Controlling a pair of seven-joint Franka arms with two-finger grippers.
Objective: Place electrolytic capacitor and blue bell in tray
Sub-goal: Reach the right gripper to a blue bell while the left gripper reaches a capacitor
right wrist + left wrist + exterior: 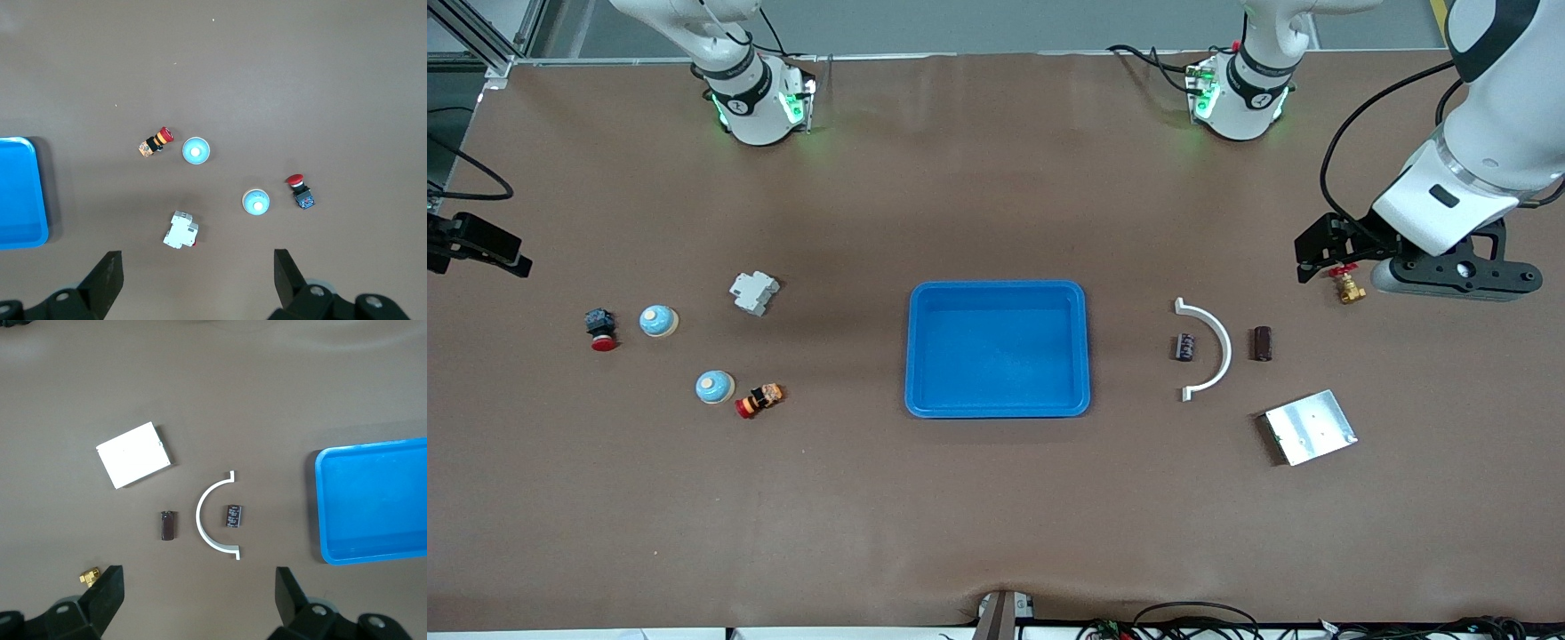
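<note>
Black capacitor [233, 516] well apart from left fingers [107, 592].

We see even, bright overhead light on the brown tabletop [996, 498], soft short shadows beside the tray [998, 348], faint glare streaks near the frame's top, everything sharp.

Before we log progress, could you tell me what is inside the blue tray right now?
Nothing: the tray shows only its bare blue floor. No part of its inside is covered in the front view; both wrist views show only part of it.
</note>
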